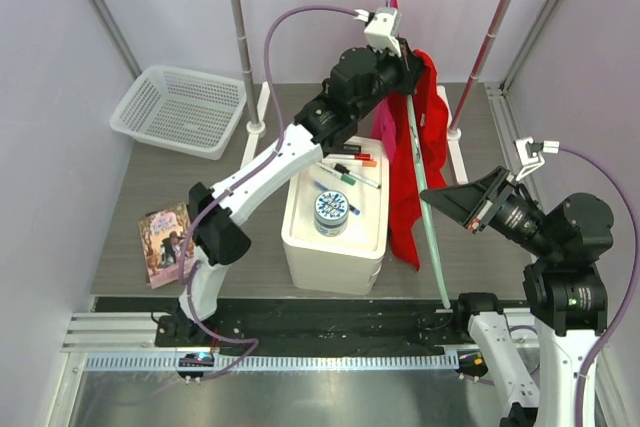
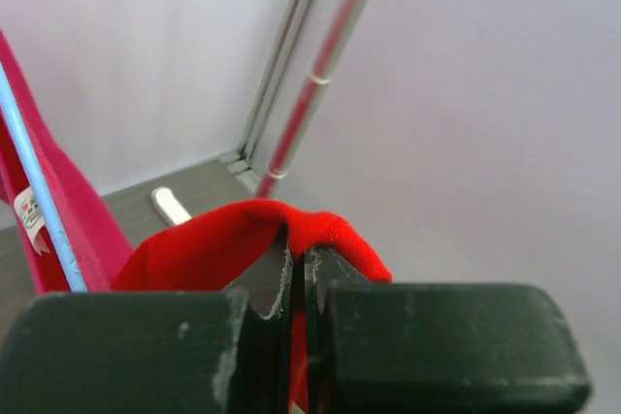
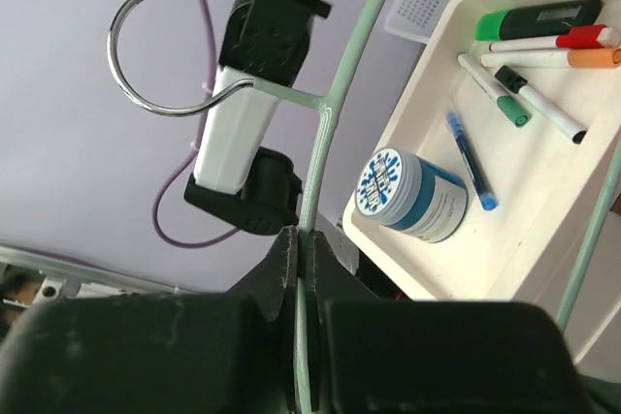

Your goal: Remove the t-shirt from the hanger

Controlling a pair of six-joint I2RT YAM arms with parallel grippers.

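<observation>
Left jaws pinch the t-shirt, right jaws clamp the hanger. I fear that thin fold slipping free.

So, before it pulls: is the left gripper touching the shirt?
Touching. Left wrist view shows the left gripper shut on a fold of the shirt.

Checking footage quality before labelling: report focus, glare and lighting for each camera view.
Top view: even soft light, sharp throughout, faint glare on the metal strip at the near edge. Left wrist view: left gripper dark and blurred, red t-shirt it pinches fairly clear, pole behind soft. Right wrist view: hanger and jar sharp, right gripper dark.
</observation>
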